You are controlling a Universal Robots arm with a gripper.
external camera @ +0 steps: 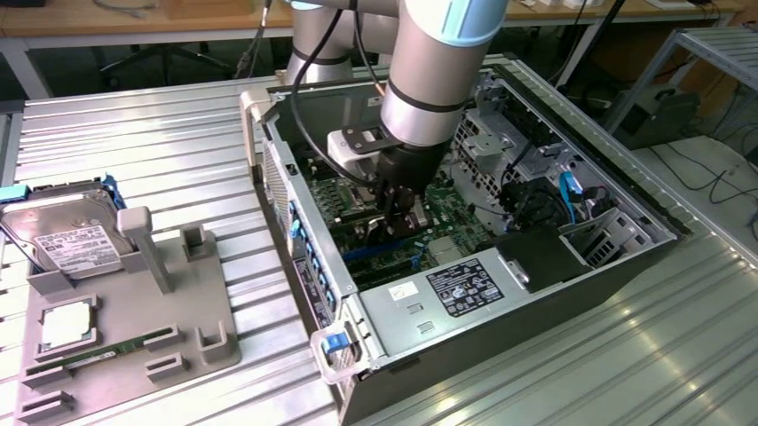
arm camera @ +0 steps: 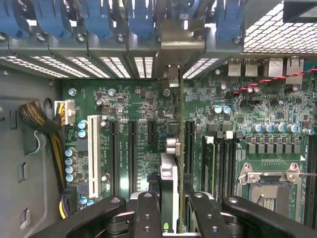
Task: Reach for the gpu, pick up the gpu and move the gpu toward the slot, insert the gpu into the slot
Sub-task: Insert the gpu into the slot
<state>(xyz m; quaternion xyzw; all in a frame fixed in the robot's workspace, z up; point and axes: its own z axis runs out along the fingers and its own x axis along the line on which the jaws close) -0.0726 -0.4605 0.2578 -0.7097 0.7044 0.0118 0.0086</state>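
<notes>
Exterior view: the gripper (external camera: 397, 213) reaches into the open computer case (external camera: 474, 355) at frame centre.
Its jaws are clenched on the gpu (arm camera: 169, 171), held edge-on above the green motherboard (arm camera: 129, 99), by the blue slot (external camera: 365, 252); whether it is seated cannot be told.

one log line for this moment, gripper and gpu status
arm: reaching inside pc case | gripper: shut on gpu | gpu: edge-on over motherboard | seated: cannot tell
</notes>
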